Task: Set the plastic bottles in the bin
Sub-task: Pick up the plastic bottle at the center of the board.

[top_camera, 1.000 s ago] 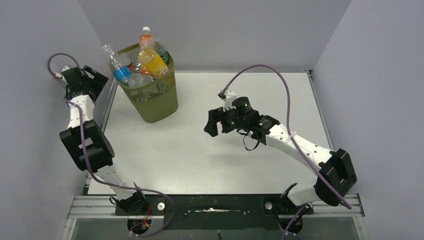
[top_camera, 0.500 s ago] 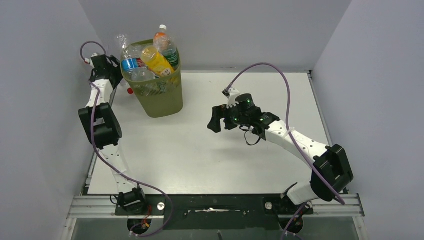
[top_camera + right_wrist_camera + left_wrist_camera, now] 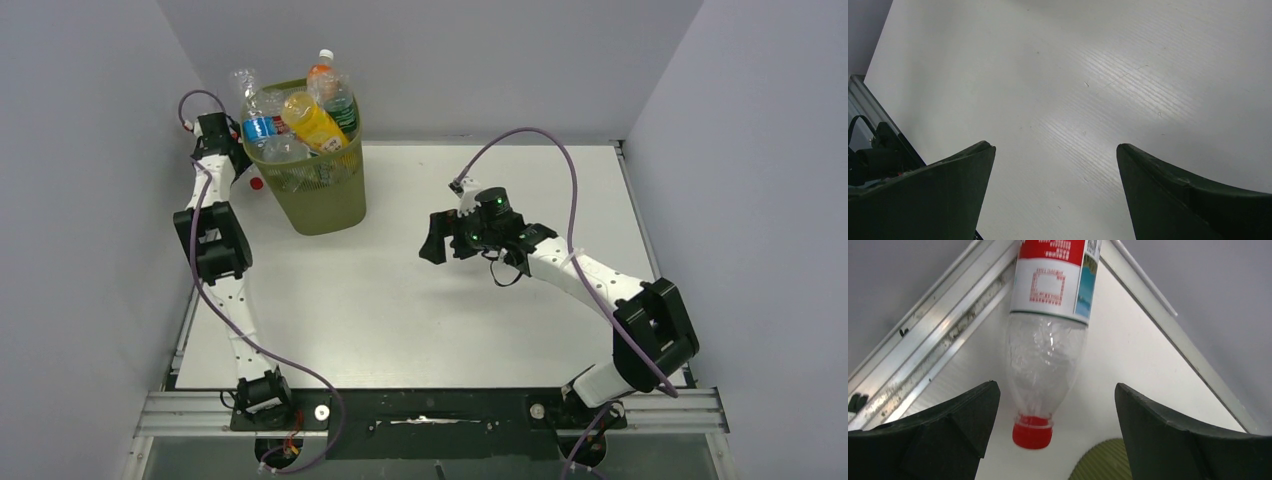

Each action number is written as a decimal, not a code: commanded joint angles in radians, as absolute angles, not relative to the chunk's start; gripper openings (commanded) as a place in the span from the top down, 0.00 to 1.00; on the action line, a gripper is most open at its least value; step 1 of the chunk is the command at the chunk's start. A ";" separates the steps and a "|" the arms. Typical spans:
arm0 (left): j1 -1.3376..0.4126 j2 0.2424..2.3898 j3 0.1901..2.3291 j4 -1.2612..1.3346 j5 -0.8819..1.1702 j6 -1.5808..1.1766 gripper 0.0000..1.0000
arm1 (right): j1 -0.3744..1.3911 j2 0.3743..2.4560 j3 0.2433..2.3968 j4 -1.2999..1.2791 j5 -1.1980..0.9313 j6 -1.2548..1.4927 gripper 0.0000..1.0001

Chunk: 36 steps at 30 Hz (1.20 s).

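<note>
Left hand (image 3: 1055, 389) is spread wide, untouched red-capped bottle (image 3: 1047, 360) framed between its fingers, lying in the far-left tabletop (image 3: 400, 320) corner between edge rail (image 3: 933, 350) and bin (image 3: 322, 205). Right hand (image 3: 1055, 150) is held apart over open tabletop.

Walls (image 3: 450, 60): plain pale grey, closing in three sides.
Table (image 3: 400, 320): white, evenly lit.
Near edge: aluminium rail (image 3: 190, 412).

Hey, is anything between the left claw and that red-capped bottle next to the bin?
Nothing visible. The bottle lies straight ahead of the open left claw, cap toward it and in line with the gap. The bin shows only low and right of the cap, off that line.
</note>
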<state>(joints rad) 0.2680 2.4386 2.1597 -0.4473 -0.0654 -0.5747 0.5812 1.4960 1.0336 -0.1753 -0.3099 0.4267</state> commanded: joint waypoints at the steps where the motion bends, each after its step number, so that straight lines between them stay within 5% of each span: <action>1: 0.270 2.524 2.344 -0.494 -0.134 -0.526 0.14 | 0.570 1.503 1.030 -0.105 -0.346 0.429 0.02; 12: 0.270 2.660 2.443 -0.444 -0.211 -0.470 0.18 | 0.560 1.505 1.000 -0.088 -0.360 0.451 0.02; 19: 0.265 2.640 2.403 -0.410 -0.194 -0.481 0.55 | 0.561 1.509 0.991 -0.082 -0.362 0.463 0.02; 30: 0.249 2.109 1.904 -0.233 -0.221 -0.515 0.58 | 0.575 1.493 1.006 -0.092 -0.381 0.465 0.02; 36: 0.263 1.827 1.850 -0.273 -0.173 -0.493 0.57 | 0.600 1.458 1.002 -0.104 -0.371 0.470 0.02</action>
